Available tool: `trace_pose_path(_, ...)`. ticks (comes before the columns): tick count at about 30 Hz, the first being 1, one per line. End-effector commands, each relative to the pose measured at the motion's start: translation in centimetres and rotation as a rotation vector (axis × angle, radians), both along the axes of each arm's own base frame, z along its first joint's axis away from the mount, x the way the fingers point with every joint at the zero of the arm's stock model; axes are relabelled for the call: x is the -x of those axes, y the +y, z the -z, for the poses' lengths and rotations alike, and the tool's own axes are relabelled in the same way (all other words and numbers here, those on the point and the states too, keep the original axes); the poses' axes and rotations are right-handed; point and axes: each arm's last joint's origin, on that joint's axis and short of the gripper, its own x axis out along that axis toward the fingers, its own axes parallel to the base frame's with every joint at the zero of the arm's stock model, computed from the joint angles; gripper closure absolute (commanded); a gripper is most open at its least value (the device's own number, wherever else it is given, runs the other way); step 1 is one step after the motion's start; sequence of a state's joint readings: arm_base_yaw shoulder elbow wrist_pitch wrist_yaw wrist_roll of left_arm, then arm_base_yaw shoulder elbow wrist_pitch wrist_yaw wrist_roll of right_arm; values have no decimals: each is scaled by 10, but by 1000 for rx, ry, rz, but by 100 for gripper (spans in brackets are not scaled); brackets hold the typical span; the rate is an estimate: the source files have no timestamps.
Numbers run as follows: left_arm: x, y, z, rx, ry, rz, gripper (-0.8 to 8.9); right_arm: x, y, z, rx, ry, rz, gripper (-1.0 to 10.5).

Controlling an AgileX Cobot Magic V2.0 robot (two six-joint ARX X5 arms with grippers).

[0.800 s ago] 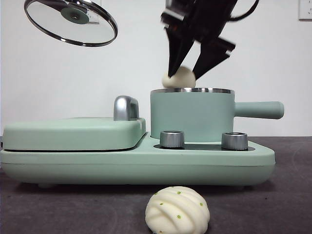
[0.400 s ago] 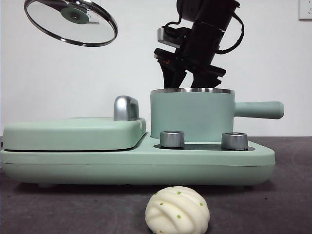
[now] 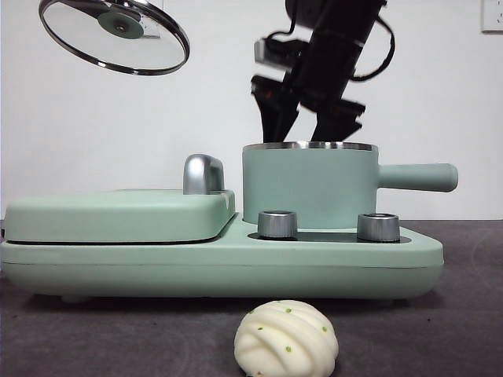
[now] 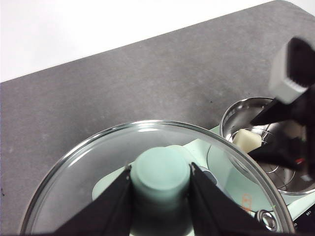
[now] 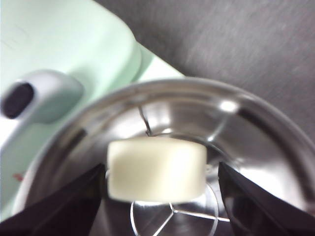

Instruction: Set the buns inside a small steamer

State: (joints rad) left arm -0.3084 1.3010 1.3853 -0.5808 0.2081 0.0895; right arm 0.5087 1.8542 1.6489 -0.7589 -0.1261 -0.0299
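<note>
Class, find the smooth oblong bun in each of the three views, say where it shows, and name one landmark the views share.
Front view: not visible; the small steamer wall hides its inside.
Left wrist view: smooth bun lies inside the steamer, beyond the glass lid that the left gripper holds.
Right wrist view: the bun lies on the steamer's floor between the right gripper jaws, which stand apart.
Shared landmark: the steamer's steel rim.

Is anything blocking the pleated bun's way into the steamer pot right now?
Only the right gripper, open with its fingertips inside the small steamer, where the smooth bun already lies. The glass lid is held aside by the left gripper. The pleated bun sits on the table.
</note>
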Motion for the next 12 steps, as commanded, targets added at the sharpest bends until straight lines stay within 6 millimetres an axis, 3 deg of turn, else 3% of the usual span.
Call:
trace_pose_path(1,1,-1,-10,13,-53,9,800,13,-2,-40,-54,-110,-16,581)
trace_pose_path(7,2,0,-9,7,-36,10,800,74,-2,-102,-224,-312,-127,581)
trace_pose_path(12,2,0,-8,6,-33,10,800,125,-5,-93,-304,-444,-186,582)
